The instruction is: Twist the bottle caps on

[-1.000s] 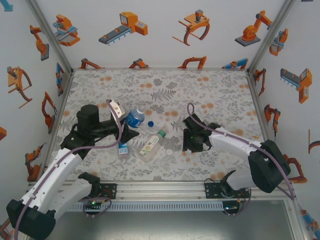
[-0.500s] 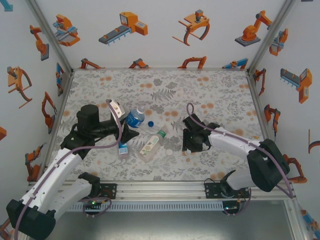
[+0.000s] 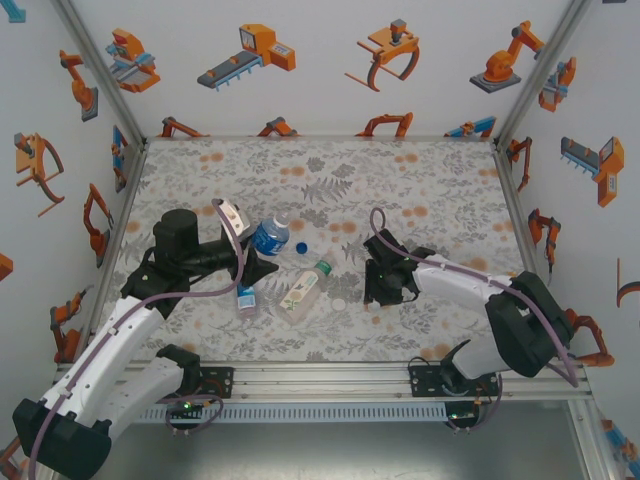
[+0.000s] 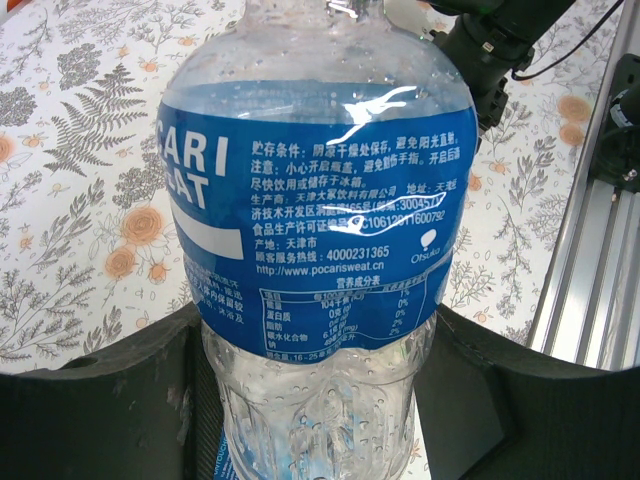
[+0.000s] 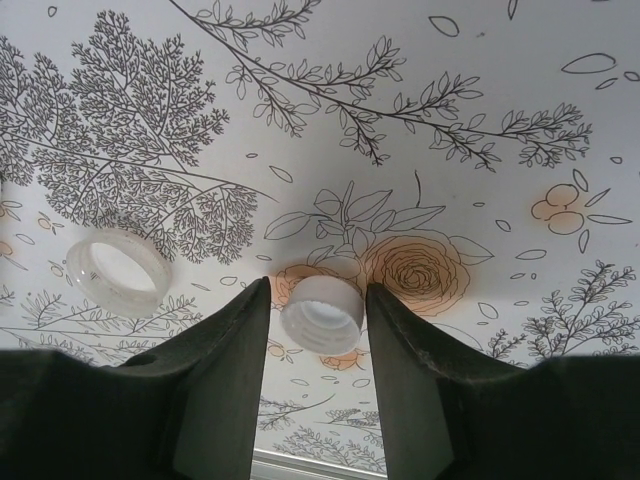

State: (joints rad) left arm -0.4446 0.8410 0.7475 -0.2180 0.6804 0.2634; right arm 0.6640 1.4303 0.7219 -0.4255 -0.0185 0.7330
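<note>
Having edged leftward over the floral table (image 5: 480,120), the right gripper (image 5: 317,300) is narrowing its jaws around a white cap (image 5: 322,313) lying there, not yet clamping it, while the left gripper (image 4: 320,400) is holding a Pocari Sweat bottle (image 4: 310,200) for capping.

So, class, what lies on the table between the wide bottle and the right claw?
One loose white cap lies between the wide bottle and the right claw; the top view shows it.
</note>
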